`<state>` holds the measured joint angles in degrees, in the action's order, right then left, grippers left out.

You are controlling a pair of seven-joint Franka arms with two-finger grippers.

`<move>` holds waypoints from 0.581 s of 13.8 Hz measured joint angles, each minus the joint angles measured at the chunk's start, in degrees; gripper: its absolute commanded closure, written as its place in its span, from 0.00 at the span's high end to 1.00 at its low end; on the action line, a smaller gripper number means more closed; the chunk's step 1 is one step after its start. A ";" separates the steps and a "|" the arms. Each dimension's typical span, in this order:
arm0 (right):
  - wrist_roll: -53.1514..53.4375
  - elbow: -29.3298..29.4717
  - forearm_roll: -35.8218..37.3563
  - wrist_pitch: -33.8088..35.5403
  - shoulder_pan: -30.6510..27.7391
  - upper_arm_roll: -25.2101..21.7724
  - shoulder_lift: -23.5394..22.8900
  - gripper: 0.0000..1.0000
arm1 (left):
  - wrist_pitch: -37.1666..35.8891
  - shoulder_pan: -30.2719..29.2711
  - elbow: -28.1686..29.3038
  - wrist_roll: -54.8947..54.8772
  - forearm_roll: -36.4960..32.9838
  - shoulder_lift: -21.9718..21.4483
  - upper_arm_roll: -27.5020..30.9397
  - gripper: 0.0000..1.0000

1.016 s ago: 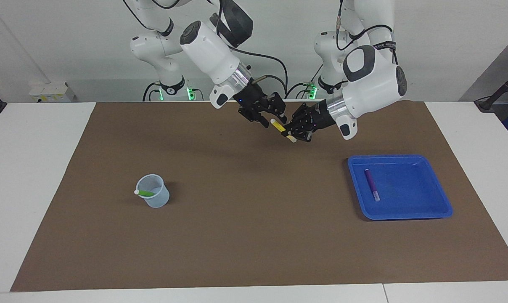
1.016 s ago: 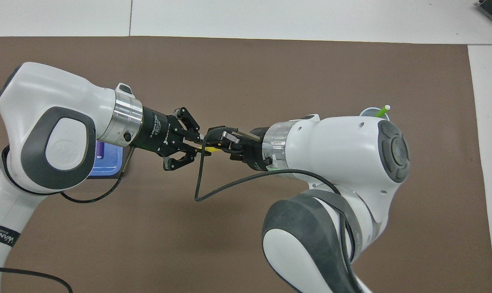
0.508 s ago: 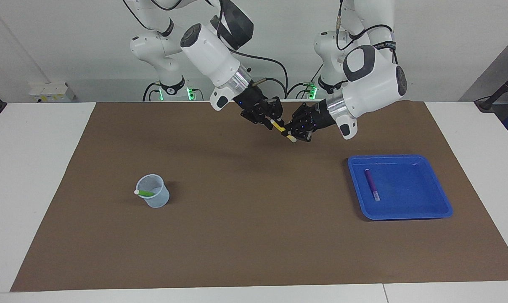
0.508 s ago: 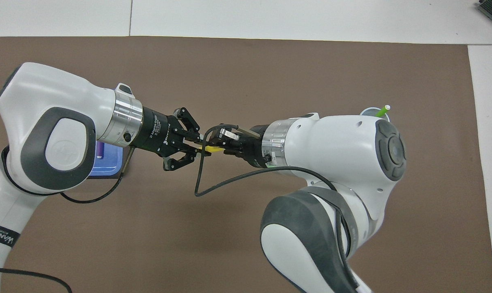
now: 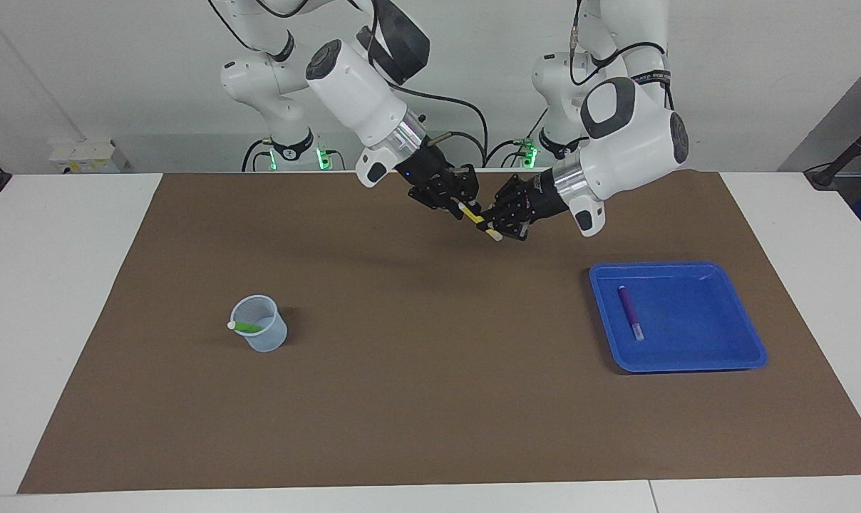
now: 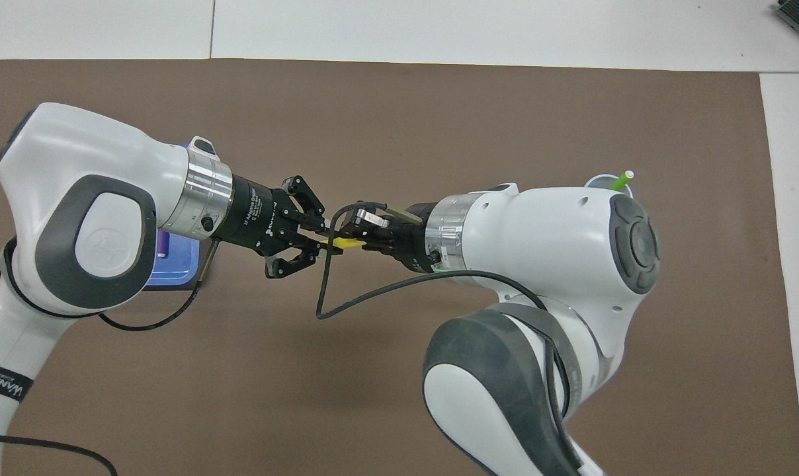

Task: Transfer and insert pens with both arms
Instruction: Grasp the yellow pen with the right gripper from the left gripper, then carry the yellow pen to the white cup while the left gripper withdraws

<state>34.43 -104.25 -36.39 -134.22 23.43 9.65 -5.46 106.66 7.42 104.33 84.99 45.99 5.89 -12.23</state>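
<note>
A yellow pen (image 5: 478, 218) (image 6: 338, 244) hangs tilted in the air over the brown mat, between both grippers. My left gripper (image 5: 497, 226) (image 6: 320, 243) is shut on its lower, white-capped end. My right gripper (image 5: 466, 205) (image 6: 358, 241) is closing its fingers around the upper end. A green pen (image 5: 245, 327) (image 6: 621, 180) leans in a clear cup (image 5: 270, 335) toward the right arm's end of the table. A purple pen (image 5: 631, 312) lies flat in the blue tray (image 5: 715, 335) toward the left arm's end; in the overhead view the left arm mostly covers that tray (image 6: 174, 268).
The brown mat (image 5: 430, 399) covers most of the white table. A black cable (image 6: 323, 291) loops down from the right wrist beneath the two grippers. Cup and tray stand well apart, with bare mat between them.
My right gripper moved in onto the yellow pen's upper end and its fingers began to close around it. The left gripper kept its grip and barely shifted.
</note>
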 measured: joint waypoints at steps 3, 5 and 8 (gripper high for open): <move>0.00 -0.07 -0.06 -0.01 0.08 0.03 -0.04 0.00 | -0.01 0.00 0.06 -0.01 -0.02 -0.13 0.16 0.00; 0.00 -0.07 -0.25 -0.01 0.10 0.04 -0.08 0.00 | -0.01 0.00 0.18 -0.01 -0.04 -0.22 0.20 0.00; 0.00 -0.08 -0.78 -0.01 0.10 0.03 -0.11 0.00 | -0.01 0.00 0.33 -0.01 -0.04 -0.43 0.30 0.00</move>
<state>34.43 -104.33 -37.17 -134.23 23.53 9.68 -5.57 106.65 7.42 104.66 84.98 45.95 5.45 -11.93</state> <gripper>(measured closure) 0.811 0.837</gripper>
